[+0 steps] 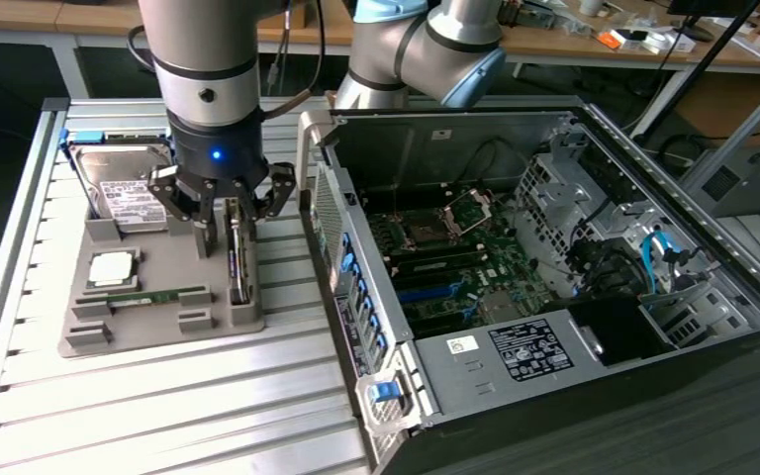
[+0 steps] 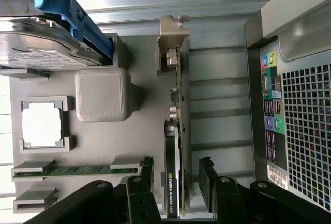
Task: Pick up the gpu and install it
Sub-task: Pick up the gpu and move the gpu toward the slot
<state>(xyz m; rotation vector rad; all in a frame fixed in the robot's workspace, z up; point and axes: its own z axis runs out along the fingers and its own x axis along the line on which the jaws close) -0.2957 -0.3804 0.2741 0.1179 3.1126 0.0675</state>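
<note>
The gpu (image 1: 237, 259) is a thin dark card standing on edge in the grey holder tray (image 1: 155, 332), with its silvery bracket (image 2: 173, 32) at the far end. In the wrist view the gpu (image 2: 179, 105) runs between my two black fingers (image 2: 146, 169), and a gap shows on each side of it. My gripper (image 1: 229, 230) is lowered over the card's end nearest the wrist camera. The gripper (image 2: 177, 166) is open and straddles the card without clamping it.
The tray also carries a silver hard drive (image 1: 127, 193) with a blue bracket (image 2: 72, 12), a processor chip (image 1: 112, 265) and a green memory stick (image 1: 155, 296). The open computer case (image 1: 525, 247) stands close on the exterior view's right, its rear panel (image 2: 295, 110) beside the gpu.
</note>
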